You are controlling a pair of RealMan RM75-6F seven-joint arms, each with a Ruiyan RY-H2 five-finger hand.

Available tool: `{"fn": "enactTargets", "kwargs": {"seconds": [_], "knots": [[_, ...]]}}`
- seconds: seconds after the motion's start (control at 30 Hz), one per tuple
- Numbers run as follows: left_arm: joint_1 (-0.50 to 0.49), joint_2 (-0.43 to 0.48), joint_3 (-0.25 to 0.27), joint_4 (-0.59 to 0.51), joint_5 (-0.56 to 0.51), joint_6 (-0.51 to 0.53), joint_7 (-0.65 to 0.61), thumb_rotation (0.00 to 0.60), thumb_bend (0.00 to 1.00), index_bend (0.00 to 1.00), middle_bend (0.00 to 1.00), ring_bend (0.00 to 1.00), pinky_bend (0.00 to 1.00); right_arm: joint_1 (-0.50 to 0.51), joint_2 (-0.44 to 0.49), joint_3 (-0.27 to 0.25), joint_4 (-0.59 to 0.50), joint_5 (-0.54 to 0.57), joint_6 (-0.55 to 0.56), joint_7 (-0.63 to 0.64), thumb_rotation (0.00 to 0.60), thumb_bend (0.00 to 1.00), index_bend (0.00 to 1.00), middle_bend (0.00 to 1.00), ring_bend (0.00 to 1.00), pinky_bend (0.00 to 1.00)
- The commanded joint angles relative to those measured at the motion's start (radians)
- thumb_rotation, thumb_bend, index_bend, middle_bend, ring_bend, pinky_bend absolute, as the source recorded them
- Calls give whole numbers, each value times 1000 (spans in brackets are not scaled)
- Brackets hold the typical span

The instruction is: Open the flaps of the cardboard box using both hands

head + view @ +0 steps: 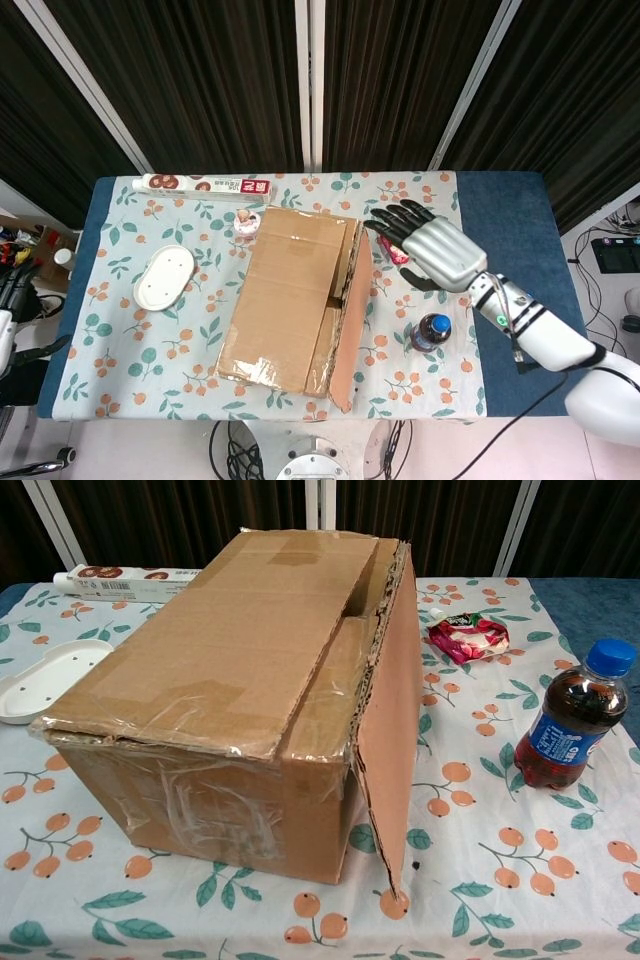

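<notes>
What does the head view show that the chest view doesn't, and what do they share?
Only the head view shows the right robot hand, open with fingers spread above the red snack pouch, plus a small round pink item behind the box. Only the chest view shows the brown cardboard box's near end wall, covered in clear tape. Both share the box, white oval tray, dark soda bottle with blue cap, long white wrap box and floral tablecloth.

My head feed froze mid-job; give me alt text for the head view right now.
A taped cardboard box sits with its right flap open on the floral table, while the right hand, fingers spread, hovers right of it above a red snack pouch. A cola bottle, white tray and long wrap box surround it.
</notes>
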Motion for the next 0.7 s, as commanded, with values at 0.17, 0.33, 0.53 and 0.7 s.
{"fn": "enactTargets", "kwargs": {"seconds": [0.17,0.33,0.53,0.7], "knots": [[25,-29,-8,55,-6,1,-41,599,39,0,38,71,166,234,-279,-21,105,314,24,-370,600,137,0,0,0,0],[37,-40,-15,90,-10,-3,-69,600,39,0,38,71,166,295,-364,-48,130,390,52,-451,600,128,0,0,0,0],[48,-52,-18,133,-9,-11,-93,600,39,0,38,70,166,329,-398,-81,142,424,61,-490,600,127,0,0,0,0],[53,-60,-25,157,-9,-18,-124,600,39,0,38,70,166,335,-374,-105,131,412,40,-482,600,127,0,0,0,0]]}}
